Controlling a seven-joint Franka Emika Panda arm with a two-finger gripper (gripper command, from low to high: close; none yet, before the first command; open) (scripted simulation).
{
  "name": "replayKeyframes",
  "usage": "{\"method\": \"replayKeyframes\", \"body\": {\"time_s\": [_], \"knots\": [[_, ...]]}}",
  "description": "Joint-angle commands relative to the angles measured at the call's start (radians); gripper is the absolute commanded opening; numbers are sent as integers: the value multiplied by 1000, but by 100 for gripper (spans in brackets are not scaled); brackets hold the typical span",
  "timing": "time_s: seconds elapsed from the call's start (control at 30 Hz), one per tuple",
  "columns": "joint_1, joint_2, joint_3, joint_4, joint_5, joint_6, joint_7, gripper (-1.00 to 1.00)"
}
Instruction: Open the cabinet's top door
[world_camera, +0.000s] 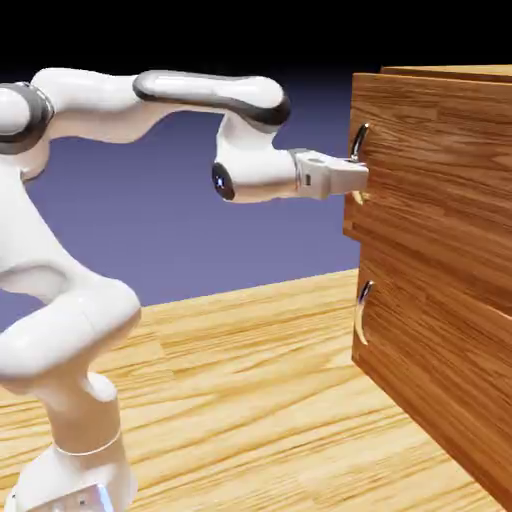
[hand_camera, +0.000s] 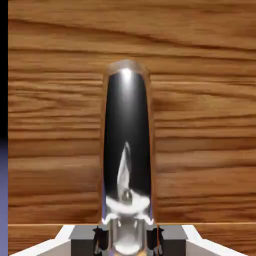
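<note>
The cabinet (world_camera: 440, 250) of reddish-brown wood grain stands at the exterior view's right. Its top door (world_camera: 435, 170) is the upper front panel, with a curved silver handle (world_camera: 358, 150) near its left edge. My gripper (world_camera: 362, 178) reaches level from the left and sits at that handle's lower part. In the hand view the handle (hand_camera: 127, 145) runs up the middle as a dark shiny bar, filling the gap between my grey fingertips (hand_camera: 92, 240), which press against it on both sides. The door's wood (hand_camera: 200, 125) fills the view behind it.
The lower panel (world_camera: 440, 350) has its own curved silver handle (world_camera: 362, 312) below my hand. The wooden table (world_camera: 250, 390) stretches out under the arm. My white arm (world_camera: 90, 300) rises from the lower left.
</note>
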Motion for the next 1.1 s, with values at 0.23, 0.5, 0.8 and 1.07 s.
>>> {"method": "replayKeyframes", "body": {"time_s": [0.23,0.5,0.8,1.07], "knots": [[290,57,-259,-70,2,-2,-150,-100],[580,39,-529,-152,-60,0,-216,-100],[849,-178,-803,-360,-451,-21,30,-100],[1016,-378,-999,-494,-799,4,228,-100]]}}
